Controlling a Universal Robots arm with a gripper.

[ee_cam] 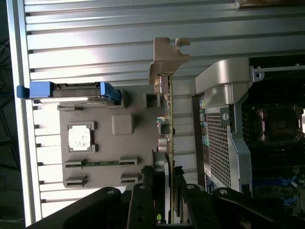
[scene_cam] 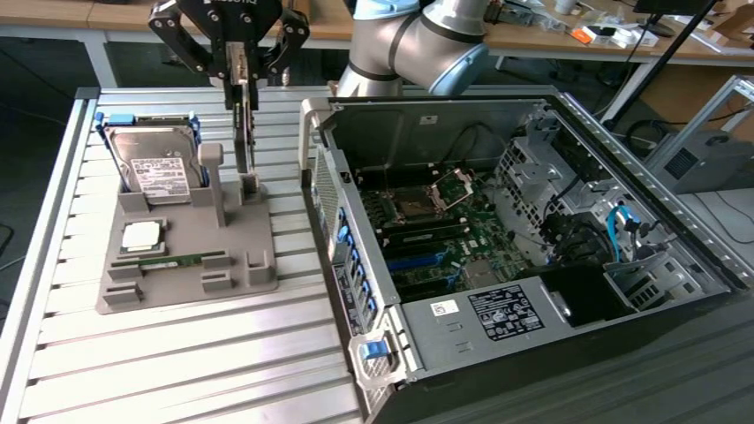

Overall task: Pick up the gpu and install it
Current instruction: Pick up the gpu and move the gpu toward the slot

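ribbed metal worktop (scene_cam: pixel 177 353) runs from the nearest edge back toward the arm. closest on the exterior view's right lies an open computer case (scene_cam: pixel 415 131), its labelled power supply (scene_cam: pixel 507 314) at the near end and the green motherboard (scene_cam: pixel 448 238) behind it.

beside the case, on the exterior view's left, a grey holder (scene_cam: pixel 177 283) sits flat on the worktop. a narrow green ram stick (scene_cam: pixel 171 261) lies in its near part. just behind that sits a square silver processor (scene_cam: pixel 141 234), and farther back a hard drive (scene_cam: pixel 159 168) in a blue frame stands upright.

above the holder's case side the gpu (scene_cam: pixel 246 132) hangs on edge, thin and vertical. it is held up clear of the slotted post of the holder. in the wrist view its silver bracket (ee_cam: pixel 167 59) is at the end away from the fingers.

above it, the end effector (scene_cam: pixel 242 75) is clenched on the card's upper edge, black fingers (ee_cam: pixel 143 200) flanking the board on both faces. behind, the arm (scene_cam: pixel 412 44) bends over the case's far corner. cluttered benches (scene_cam: pixel 589 40) line the background.
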